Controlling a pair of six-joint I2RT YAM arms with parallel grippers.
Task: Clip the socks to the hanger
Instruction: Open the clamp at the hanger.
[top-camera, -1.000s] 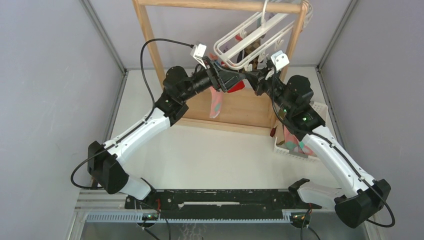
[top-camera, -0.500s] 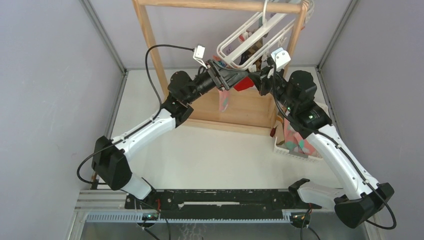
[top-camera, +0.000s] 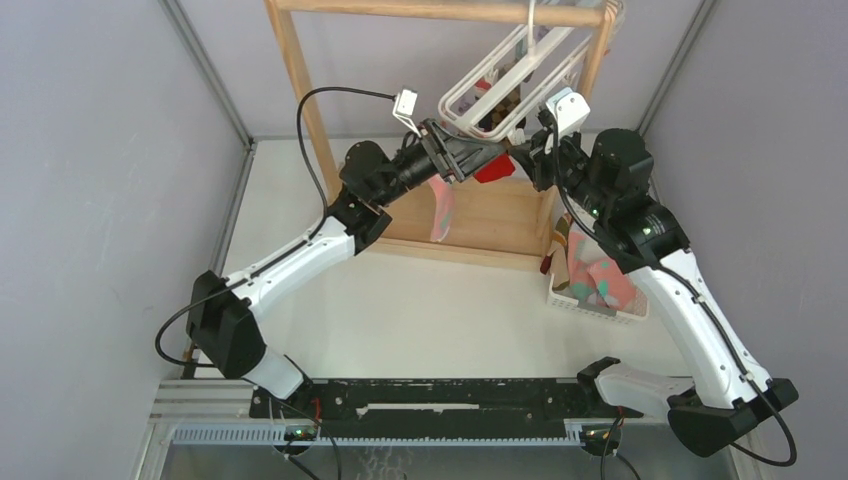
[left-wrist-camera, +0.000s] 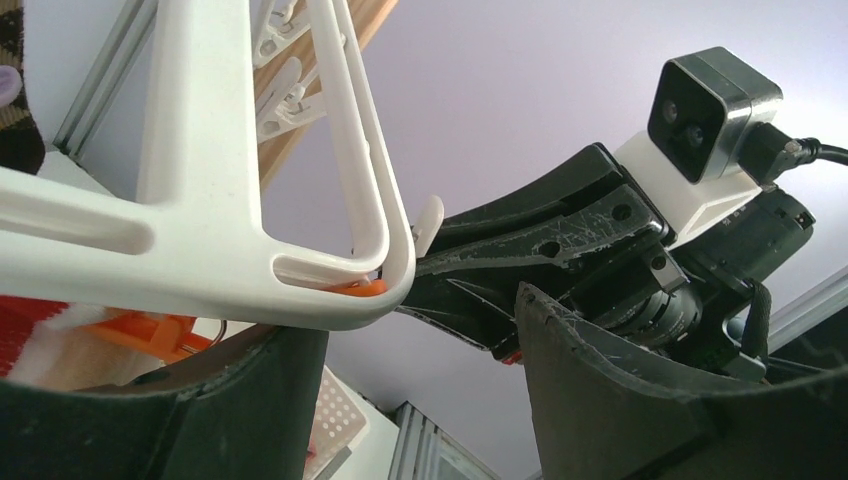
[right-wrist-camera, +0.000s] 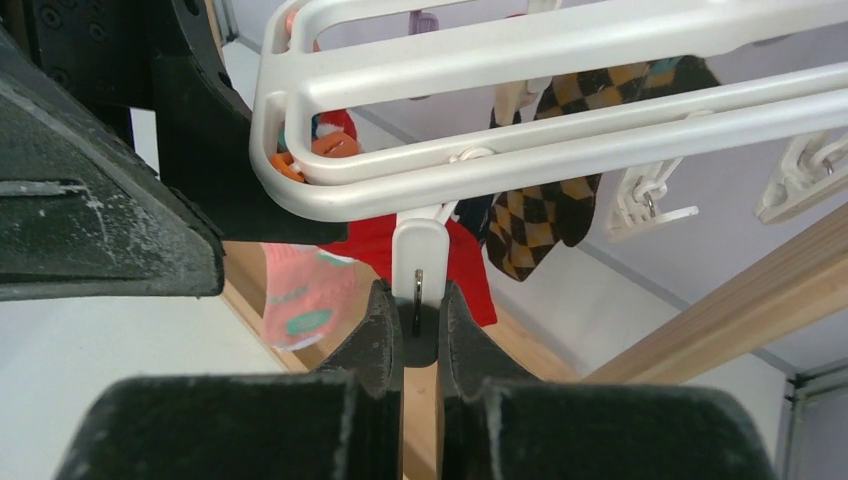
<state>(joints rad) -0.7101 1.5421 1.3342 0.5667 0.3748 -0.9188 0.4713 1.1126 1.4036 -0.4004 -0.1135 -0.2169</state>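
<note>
The hanger (top-camera: 500, 75) hung tilted from the top bar of the wooden rack (top-camera: 291, 60), its hook cut off by the upper edge of the top view. The right gripper (right-wrist-camera: 420, 315) was pinched tight on a white clip (right-wrist-camera: 417, 262) that dangled under the frame's rounded lower corner, with the clip's tail sandwiched between the two black fingers. From above, that grip was lost among the wrist camera and the frame bars. The left gripper (left-wrist-camera: 415, 325) had its jaws standing well apart just beneath the same corner, and the white plastic lay close over one finger (whether it actually touched the pad could not be made out). An orange clip (left-wrist-camera: 150, 330) showed under the frame in the left wrist view, half hidden by that finger, beside a sliver of red fabric cut off at the picture's edge. A red sock (right-wrist-camera: 470, 265) and a pink sock (right-wrist-camera: 305, 295) hung below the frame behind the white clip, though which clips held them was hidden. A dark diamond-patterned sock (right-wrist-camera: 545, 210) hung farther along the bars. More socks (top-camera: 598, 278) lay heaped in the white basket (top-camera: 585, 305) on the table (top-camera: 420, 300), partly hidden under the right arm (top-camera: 680, 300).
</note>
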